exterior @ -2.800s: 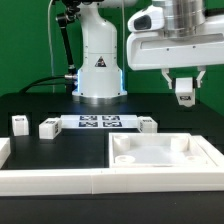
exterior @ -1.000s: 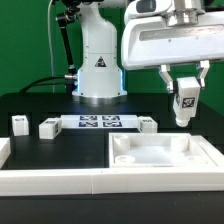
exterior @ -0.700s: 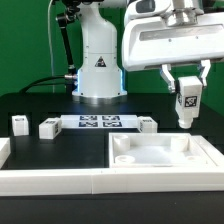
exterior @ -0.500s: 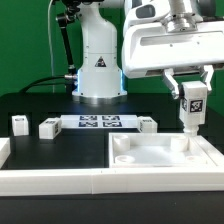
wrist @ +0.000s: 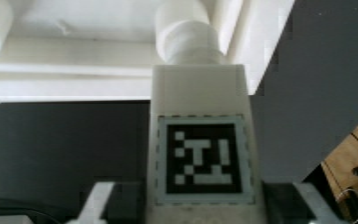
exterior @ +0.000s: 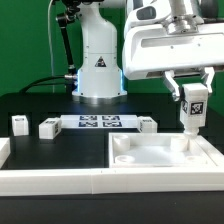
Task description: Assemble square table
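Observation:
My gripper point(exterior: 191, 92) is shut on a white table leg point(exterior: 190, 108) with a black-and-white tag, held upright. The leg's lower end hangs just over the far corner of the square tabletop point(exterior: 160, 162) at the exterior view's right. In the wrist view the tagged leg point(wrist: 202, 140) fills the middle between my fingers point(wrist: 105, 204), its round peg pointing at the tabletop rim point(wrist: 87, 55). Three more legs lie on the black table: two at the left point(exterior: 18, 124) point(exterior: 47, 128) and one near the middle point(exterior: 148, 124).
The marker board point(exterior: 99, 123) lies flat in front of the robot base point(exterior: 98, 70). A long low white border wall point(exterior: 55, 180) runs along the front, beside the tabletop.
The gripper with the leg has moved level, nearer the exterior view's camera, to the tabletop's far right corner. Nothing else moved.

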`<state>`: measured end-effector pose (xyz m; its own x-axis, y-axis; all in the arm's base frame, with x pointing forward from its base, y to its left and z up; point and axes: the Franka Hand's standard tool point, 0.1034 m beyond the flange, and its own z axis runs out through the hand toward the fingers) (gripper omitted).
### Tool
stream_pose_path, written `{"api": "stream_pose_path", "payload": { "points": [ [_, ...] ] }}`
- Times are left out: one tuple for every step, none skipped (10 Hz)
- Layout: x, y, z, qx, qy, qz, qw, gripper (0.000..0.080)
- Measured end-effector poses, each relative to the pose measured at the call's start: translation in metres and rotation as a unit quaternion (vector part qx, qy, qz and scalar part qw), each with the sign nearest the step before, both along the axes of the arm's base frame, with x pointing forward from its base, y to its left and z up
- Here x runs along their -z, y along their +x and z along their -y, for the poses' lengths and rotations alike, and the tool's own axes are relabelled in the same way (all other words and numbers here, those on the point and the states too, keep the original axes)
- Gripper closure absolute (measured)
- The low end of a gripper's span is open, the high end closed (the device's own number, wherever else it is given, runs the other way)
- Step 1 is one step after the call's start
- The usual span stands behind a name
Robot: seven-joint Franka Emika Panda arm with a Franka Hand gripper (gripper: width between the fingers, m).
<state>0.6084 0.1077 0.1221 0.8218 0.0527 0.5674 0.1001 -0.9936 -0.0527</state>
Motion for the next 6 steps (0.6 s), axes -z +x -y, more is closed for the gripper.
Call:
{"api": "stream_pose_path", "payload": {
  "points": [
    [0.000,0.008,-0.002,-0.002,0.000,0.004,1.000,0.0508],
    [0.002,0.012,-0.003,-0.005,-0.001,0.006,1.000,0.0508],
    [0.006,0.014,-0.003,-0.008,-0.004,0.005,1.000,0.0508],
    [0.009,0.015,-0.002,-0.009,-0.006,0.004,1.000,0.0508],
    [0.017,0.016,0.000,-0.013,-0.009,0.001,1.000,0.0508],
    [0.025,0.018,0.002,-0.016,-0.014,-0.002,1.000,0.0508]
  ]
}}
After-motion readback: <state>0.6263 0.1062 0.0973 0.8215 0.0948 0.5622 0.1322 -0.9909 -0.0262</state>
